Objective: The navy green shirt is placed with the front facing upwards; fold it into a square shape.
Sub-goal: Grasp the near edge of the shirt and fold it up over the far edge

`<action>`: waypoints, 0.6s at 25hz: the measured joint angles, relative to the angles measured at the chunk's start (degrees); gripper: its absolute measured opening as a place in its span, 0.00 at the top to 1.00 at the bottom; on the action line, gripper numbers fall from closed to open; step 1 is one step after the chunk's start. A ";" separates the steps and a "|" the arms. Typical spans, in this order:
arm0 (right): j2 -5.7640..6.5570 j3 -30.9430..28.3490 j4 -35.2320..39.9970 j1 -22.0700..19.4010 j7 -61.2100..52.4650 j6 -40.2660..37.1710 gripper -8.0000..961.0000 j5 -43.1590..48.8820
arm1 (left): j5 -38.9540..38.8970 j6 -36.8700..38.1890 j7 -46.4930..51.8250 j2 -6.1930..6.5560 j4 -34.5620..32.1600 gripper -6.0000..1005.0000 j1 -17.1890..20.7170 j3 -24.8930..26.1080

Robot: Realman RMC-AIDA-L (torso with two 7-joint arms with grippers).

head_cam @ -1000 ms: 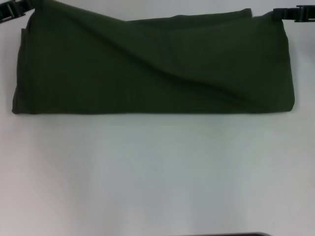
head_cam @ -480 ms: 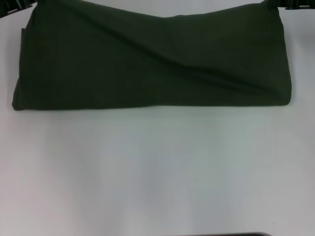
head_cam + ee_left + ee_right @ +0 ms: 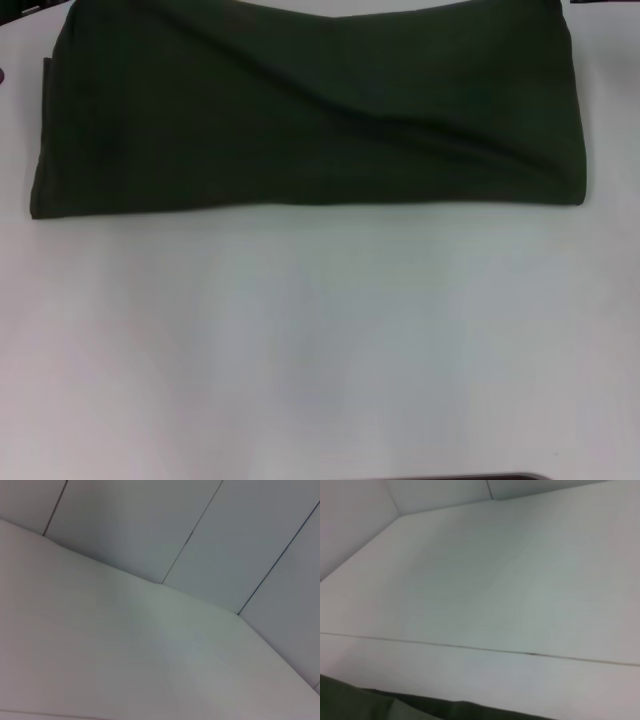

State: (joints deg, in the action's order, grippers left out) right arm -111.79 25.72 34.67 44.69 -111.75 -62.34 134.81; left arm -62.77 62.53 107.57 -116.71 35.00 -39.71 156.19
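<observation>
The navy green shirt (image 3: pixel 310 110) lies across the far part of the white table (image 3: pixel 320 340) as a wide folded band, plain green side up. A long diagonal crease runs across it, and no lettering shows. Only a dark sliver of my left gripper (image 3: pixel 22 8) shows at the shirt's far left corner. A similar sliver of my right gripper (image 3: pixel 605 2) shows at the far right corner. In the right wrist view a strip of the shirt (image 3: pixel 375 705) lies close under the camera. The left wrist view shows only table and wall.
Bare white tabletop stretches from the shirt's near edge to the table's front edge. A dark curved object (image 3: pixel 470 477) peeks in at the front edge. White wall panels (image 3: pixel 200 525) stand behind the table.
Both grippers have moved farther away and almost out of the head view. The shirt's far edge went with them and its near fold has drawn slightly away from me.
</observation>
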 joint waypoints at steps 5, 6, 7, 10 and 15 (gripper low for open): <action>-0.08 0.13 0.00 0.48 -0.02 0.86 0.97 0.01 | 0.02 -1.11 0.05 0.00 -0.47 1.00 -0.10 -0.01; -0.09 0.13 0.00 0.53 -0.02 0.92 0.97 0.01 | 0.02 -1.29 0.05 0.00 -0.54 1.00 -0.10 -0.01; -0.09 0.13 0.00 0.53 -0.03 0.97 0.97 0.01 | 0.02 -1.44 0.03 0.00 -0.67 1.00 -0.10 -0.06; -0.09 0.14 -0.65 0.55 -0.01 1.51 0.97 0.02 | 0.02 -1.76 -0.14 0.00 -1.08 1.00 -0.11 -0.39; -0.07 0.19 -1.71 0.58 0.41 2.44 0.97 0.02 | 0.02 -2.00 -0.31 -0.03 -1.26 1.00 -0.32 -0.74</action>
State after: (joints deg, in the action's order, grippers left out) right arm -111.85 25.92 32.96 45.27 -111.34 -59.90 134.83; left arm -62.75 60.53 107.26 -116.74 33.74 -40.03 155.45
